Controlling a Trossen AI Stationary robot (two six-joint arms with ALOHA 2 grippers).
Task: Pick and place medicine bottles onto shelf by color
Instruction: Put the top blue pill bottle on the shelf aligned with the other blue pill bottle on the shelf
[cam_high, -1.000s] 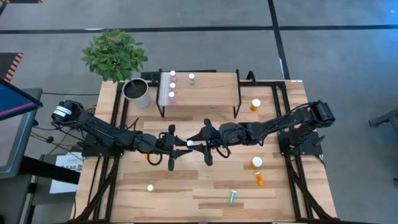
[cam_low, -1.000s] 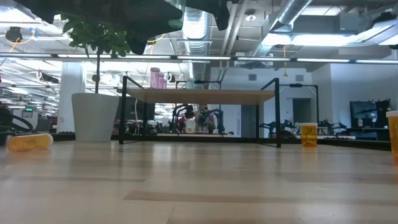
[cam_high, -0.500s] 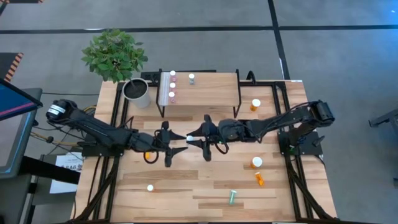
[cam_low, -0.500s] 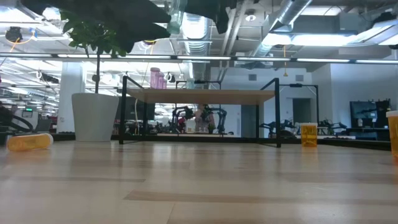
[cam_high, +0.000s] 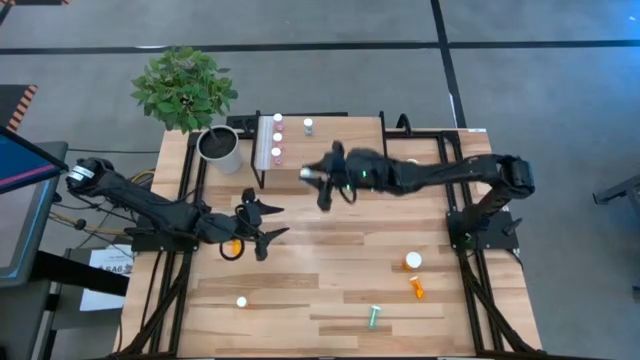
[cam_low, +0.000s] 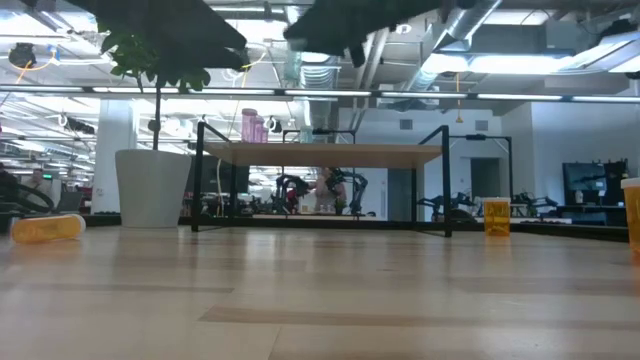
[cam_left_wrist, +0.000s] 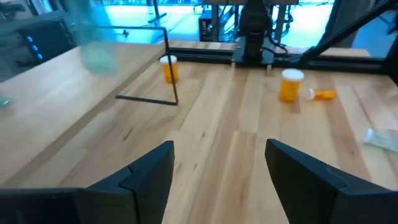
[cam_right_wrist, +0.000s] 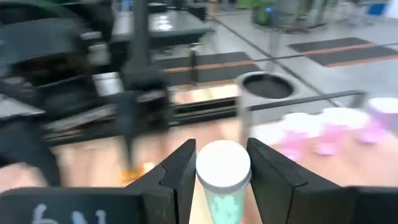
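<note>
High view: right gripper (cam_high: 312, 177) pinching teal bottle (cam_right_wrist: 222, 180) at shelf (cam_high: 330, 150) edge; left gripper (cam_high: 272, 221) spread.

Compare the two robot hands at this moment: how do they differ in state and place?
The left hand is open and holds nothing; the right hand is shut on a teal bottle with a white cap. The left hand is well above the bare table; the right hand is over the shelf, near its front edge. Both are dark, two-fingered hands.
</note>
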